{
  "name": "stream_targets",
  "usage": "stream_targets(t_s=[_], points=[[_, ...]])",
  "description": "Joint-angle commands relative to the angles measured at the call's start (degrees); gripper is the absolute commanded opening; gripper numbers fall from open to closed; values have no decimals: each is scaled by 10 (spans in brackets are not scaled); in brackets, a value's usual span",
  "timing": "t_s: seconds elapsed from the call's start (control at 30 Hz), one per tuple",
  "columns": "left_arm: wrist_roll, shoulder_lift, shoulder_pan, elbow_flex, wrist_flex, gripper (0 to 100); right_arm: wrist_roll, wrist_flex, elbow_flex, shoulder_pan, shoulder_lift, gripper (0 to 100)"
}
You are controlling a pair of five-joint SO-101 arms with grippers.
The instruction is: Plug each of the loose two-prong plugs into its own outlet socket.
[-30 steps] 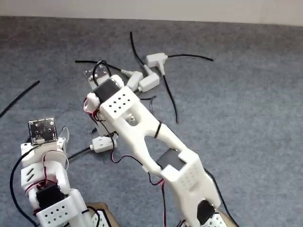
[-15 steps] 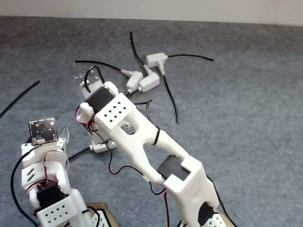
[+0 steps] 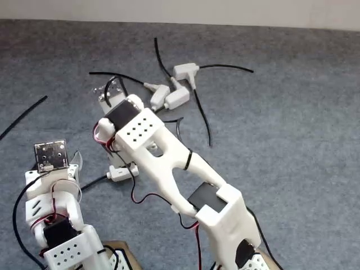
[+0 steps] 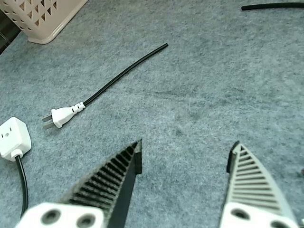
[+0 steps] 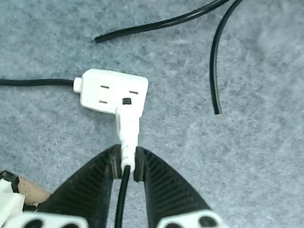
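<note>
Logging 1 white plug (image 5: pixel 128 127): it is sitting pinched in the right gripper (image 5: pixel 126 159), its nose touching the face of a white outlet socket (image 5: pixel 113 90); prongs hidden. A 2nd plug (image 4: pixel 61 115) is lying flat and loose on the carpet (image 4: pixel 199 95), near a 2nd socket (image 4: pixel 13 137), not touching it.

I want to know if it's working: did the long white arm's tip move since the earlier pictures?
Yes. In the high view the right arm's tip swung left, away from the joined white plugs, then came partway back toward them.
</note>
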Motion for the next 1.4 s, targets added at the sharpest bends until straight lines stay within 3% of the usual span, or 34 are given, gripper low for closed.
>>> stream_targets(t_s=[0.0, 1.37], points=[[1, -5, -2, 8, -11, 288, -2, -15, -3, 14, -9, 6], [2, -5, -2, 8, -13, 288, 11, 21, -22, -7, 6, 6]])
